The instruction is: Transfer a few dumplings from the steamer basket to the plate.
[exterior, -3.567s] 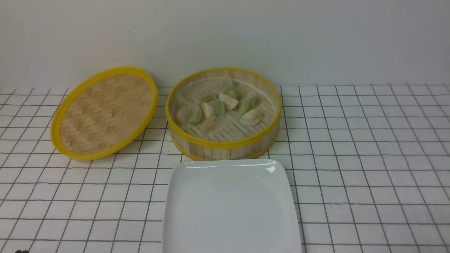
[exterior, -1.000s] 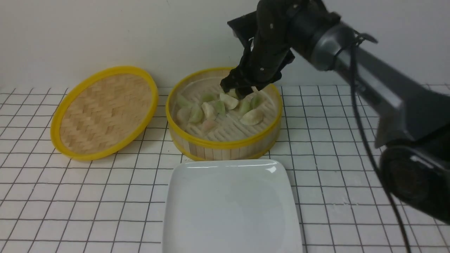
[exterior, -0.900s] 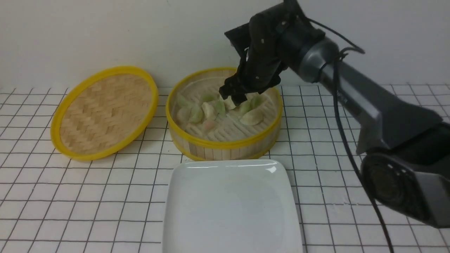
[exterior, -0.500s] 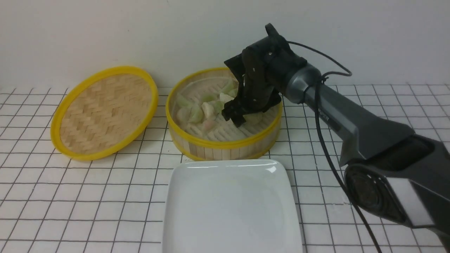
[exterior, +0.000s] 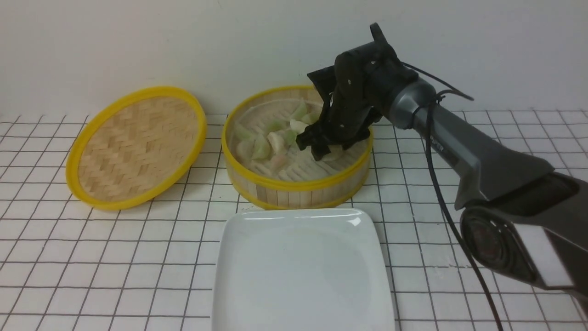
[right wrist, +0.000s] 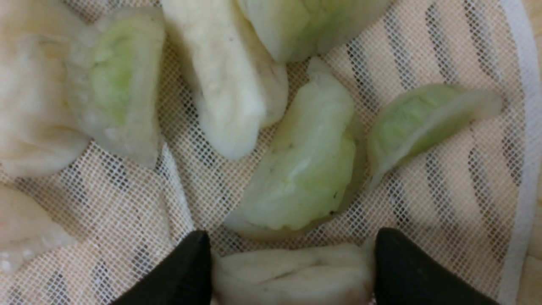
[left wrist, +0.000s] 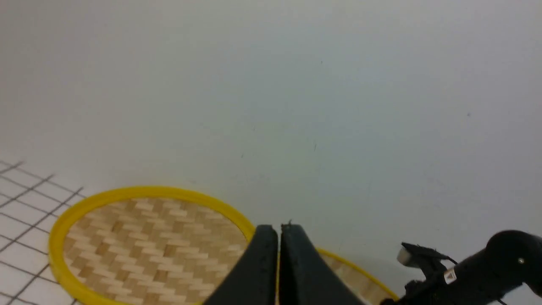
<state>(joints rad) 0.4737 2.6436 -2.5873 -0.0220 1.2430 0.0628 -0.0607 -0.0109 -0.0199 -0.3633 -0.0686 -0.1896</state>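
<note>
- White counter ruled in a black grid carries a round bamboo steamer basket with yellow rims, a flat woven yellow-rimmed lid to its left and a glossy white square plate just in front (near edge cut off).
- Pale green and whitish crescent dumplings lie in the basket, some hidden behind the dark right arm.
- Right jaws clasp one whitish dumpling by its ends.
- Left jaws are pressed together, holding nothing.

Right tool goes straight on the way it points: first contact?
Right tool meets the whitish dumpling that its fingers seem to pinch, then probably the cloth liner under it; depth unclear.
</note>
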